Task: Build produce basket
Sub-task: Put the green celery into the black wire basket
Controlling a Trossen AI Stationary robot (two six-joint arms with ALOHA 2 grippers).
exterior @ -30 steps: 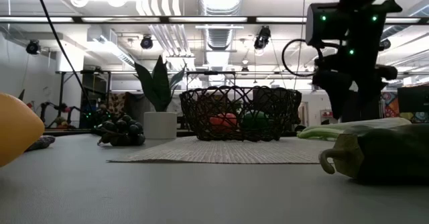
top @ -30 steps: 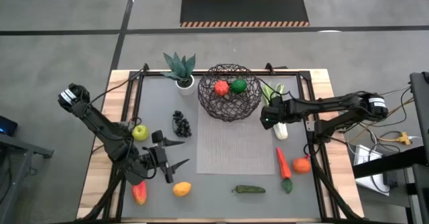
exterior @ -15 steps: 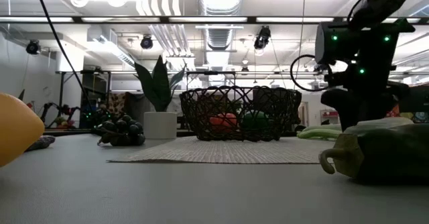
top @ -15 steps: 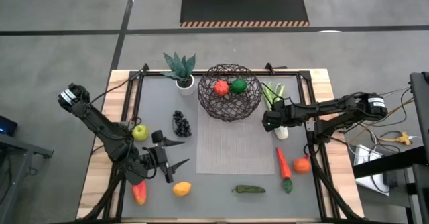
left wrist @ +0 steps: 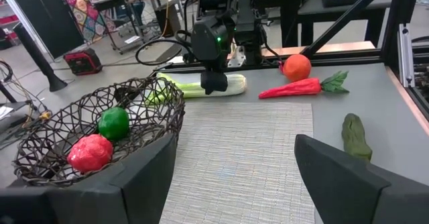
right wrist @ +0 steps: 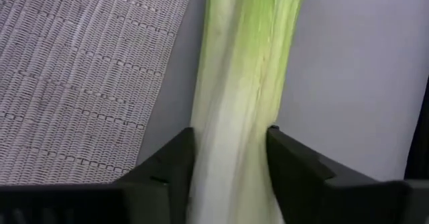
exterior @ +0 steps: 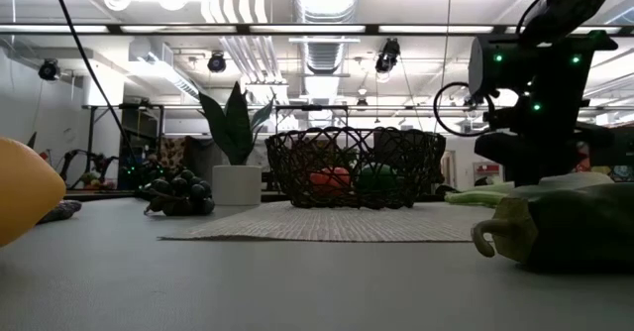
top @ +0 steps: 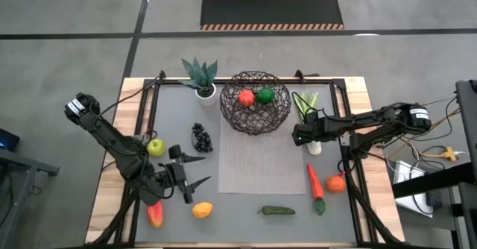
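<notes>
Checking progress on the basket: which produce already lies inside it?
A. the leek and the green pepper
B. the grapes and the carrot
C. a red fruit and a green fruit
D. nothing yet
C: in the high view a red fruit and a green fruit sit inside the basket; the other produce lies on the table.

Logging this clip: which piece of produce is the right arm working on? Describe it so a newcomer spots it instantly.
Start at the wire basket at the table's far middle; just to its right lies the leek, between the right gripper's fingers. It is the only long pale stalk with green leaves, unlike the shorter orange carrot nearer the front.
</notes>
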